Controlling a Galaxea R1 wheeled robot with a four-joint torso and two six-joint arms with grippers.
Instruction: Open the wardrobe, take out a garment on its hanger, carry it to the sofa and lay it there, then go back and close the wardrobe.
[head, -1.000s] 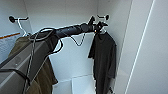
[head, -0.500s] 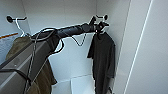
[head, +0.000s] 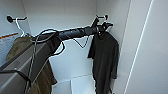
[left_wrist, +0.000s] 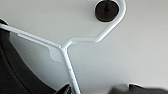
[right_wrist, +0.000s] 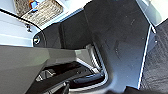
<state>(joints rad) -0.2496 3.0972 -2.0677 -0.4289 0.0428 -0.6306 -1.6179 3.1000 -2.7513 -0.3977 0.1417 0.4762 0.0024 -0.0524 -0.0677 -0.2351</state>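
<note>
The left gripper has moved slightly: inside the wardrobe (head: 62, 15), the black T-shirt (head: 105, 57) hangs from the black hook (left_wrist: 106, 10) on its white hanger (left_wrist: 67, 47), left gripper (head: 105, 26) at its collar, fingers' state unclear.

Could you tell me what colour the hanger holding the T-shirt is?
White; the hanger shows best in the left wrist view.

left arm (head: 75, 32) outstretched, gripper (head: 105, 26) raised high

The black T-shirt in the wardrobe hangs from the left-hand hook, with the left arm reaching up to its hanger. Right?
Not quite. In the head view the black T-shirt hangs from the right-hand hook; the olive jacket is on the left. The left arm does reach its hanger.
</note>
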